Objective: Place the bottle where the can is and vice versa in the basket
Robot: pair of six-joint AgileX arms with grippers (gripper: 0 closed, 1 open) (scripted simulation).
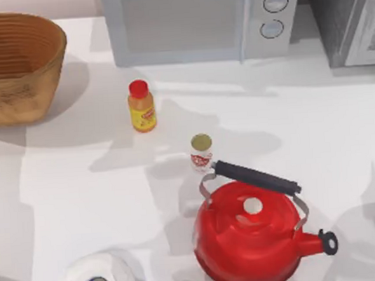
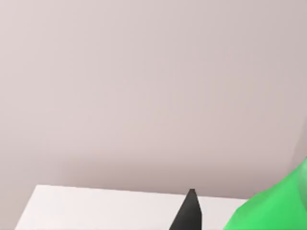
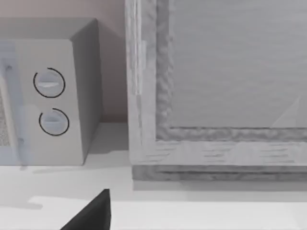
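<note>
The bottle (image 1: 141,106) stands upright on the white worktop (image 1: 83,204) near the middle, and the can (image 1: 201,152) stands just behind the red kettle (image 1: 254,235). The basket (image 1: 17,65) sits at the far left corner. I cannot tell either pincer's state.
</note>
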